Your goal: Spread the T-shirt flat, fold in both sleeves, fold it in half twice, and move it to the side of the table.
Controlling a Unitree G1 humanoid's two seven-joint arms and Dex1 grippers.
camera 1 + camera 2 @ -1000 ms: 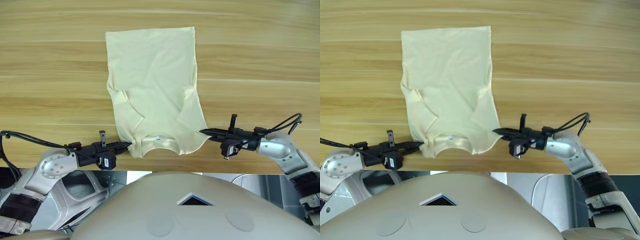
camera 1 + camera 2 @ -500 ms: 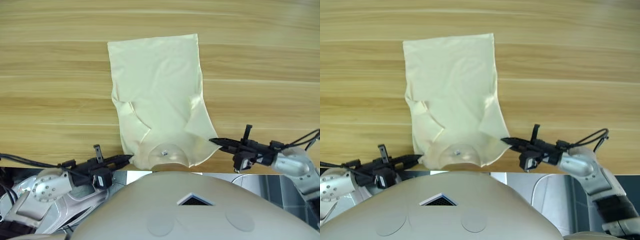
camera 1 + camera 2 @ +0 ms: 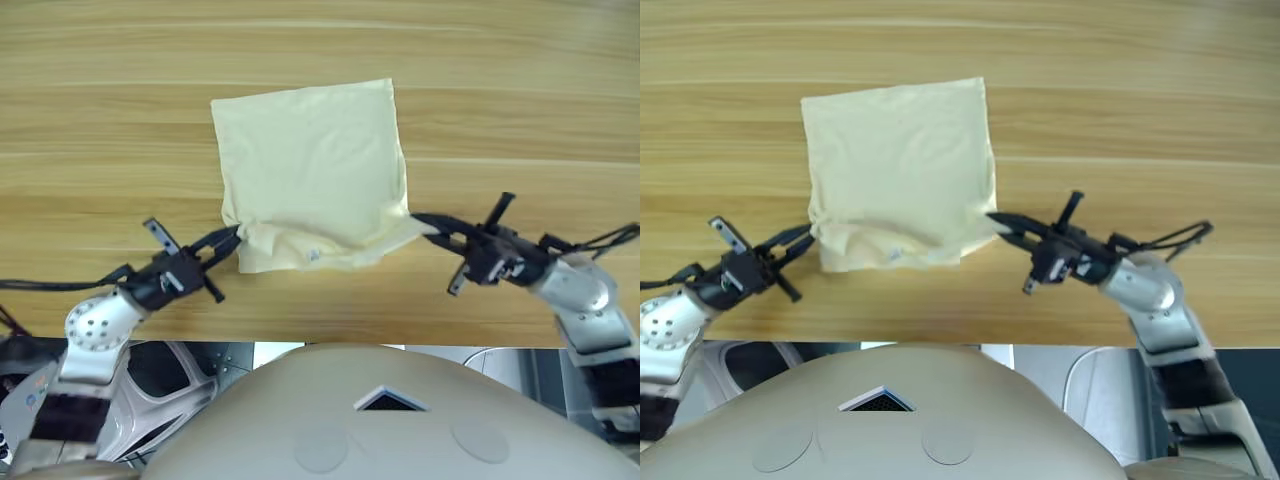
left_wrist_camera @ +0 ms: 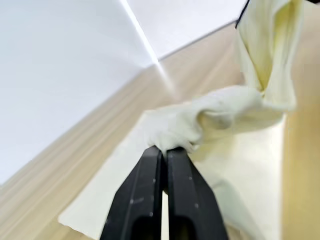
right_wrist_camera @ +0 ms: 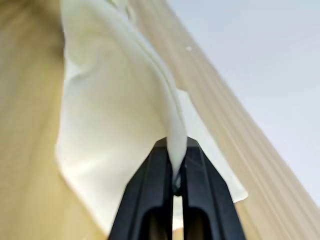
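1. Left gripper (image 3: 230,238) sits at the lower left of the head view. Its two black fingers (image 4: 150,185) are pressed together, pinching a bunched corner of the T-shirt (image 3: 310,160) at their tips.
2. The right gripper (image 3: 420,218) sits right of centre and a little higher in the frame. Its jaws are also closed tight on a thin fold of the shirt's cloth. In the right wrist view the cloth rises from the tips as a narrow ridge.
3. Between the two grippers, the shirt's near edge is rumpled and rolled over on itself, held up in the air above the flatter layer beneath. A small label shows at its lower middle.
4. Beyond that edge the shirt lies flat on the table (image 3: 100,130) as a pale yellow patch at the centre of the frame. It is about as wide as it is deep, so no long axis stands out. The held edge faces the bottom of the frame and runs left to right.
5. The far hem faces the top of the frame, lies flat, and tilts slightly upward toward the right.
6. The table's wood grain runs left to right across the upper frame.
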